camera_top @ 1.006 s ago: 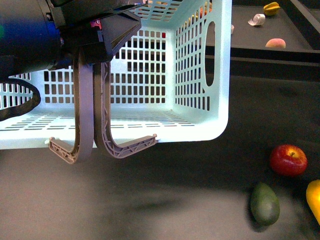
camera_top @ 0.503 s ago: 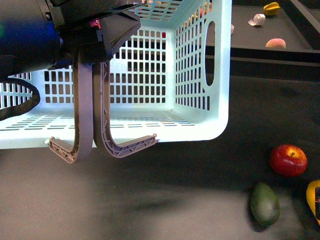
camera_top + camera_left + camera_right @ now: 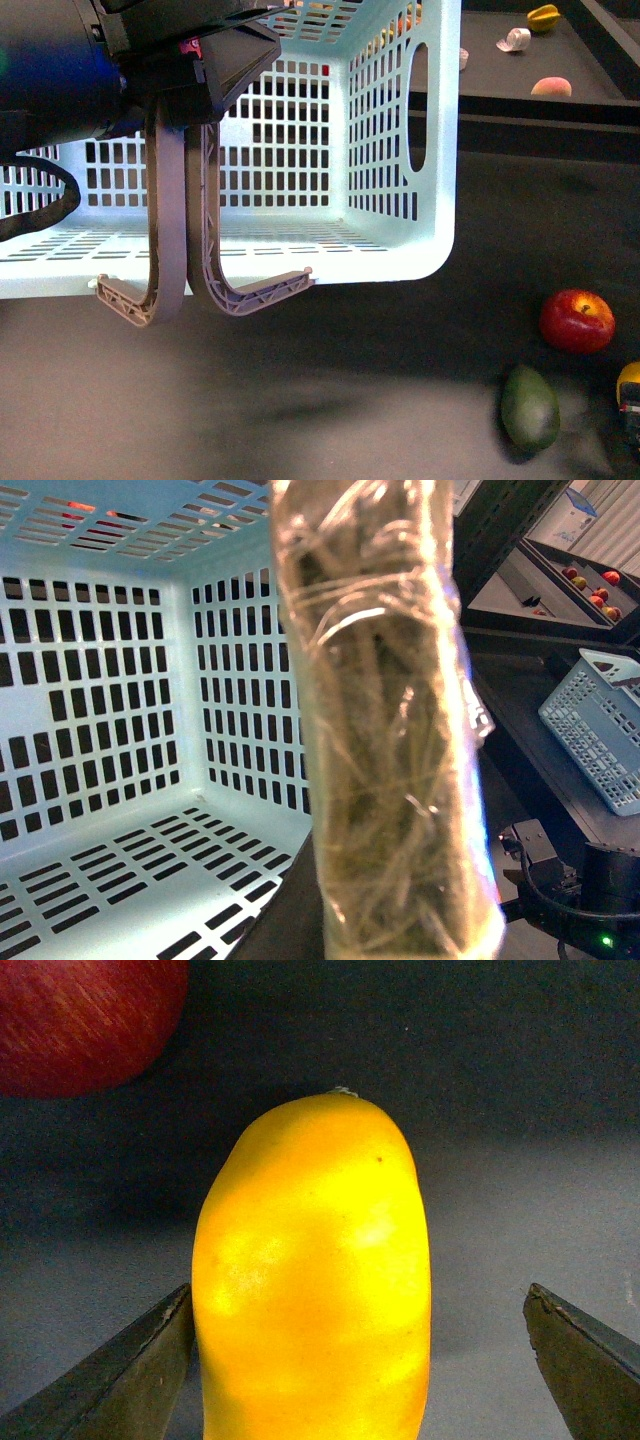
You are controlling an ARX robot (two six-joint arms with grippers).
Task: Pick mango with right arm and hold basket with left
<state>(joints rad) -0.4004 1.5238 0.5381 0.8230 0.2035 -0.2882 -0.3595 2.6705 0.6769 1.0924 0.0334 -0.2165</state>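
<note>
Down over the mango [image 3: 315,1260] on the surface [image 3: 300,410] your right hand [image 3: 358,1295] has come, spread wide astride it; close it next, while your left hand [image 3: 200,60] holds the basket [image 3: 400,150] aloft.

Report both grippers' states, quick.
Left gripper: closed on the basket by its handles.
Right gripper: open, fingers either side of the mango.

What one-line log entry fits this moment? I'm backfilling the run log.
left gripper: shut on handles of basket, basket lifted | right gripper: open, astride mango, not yet closed | red apple: apart from mango
</note>
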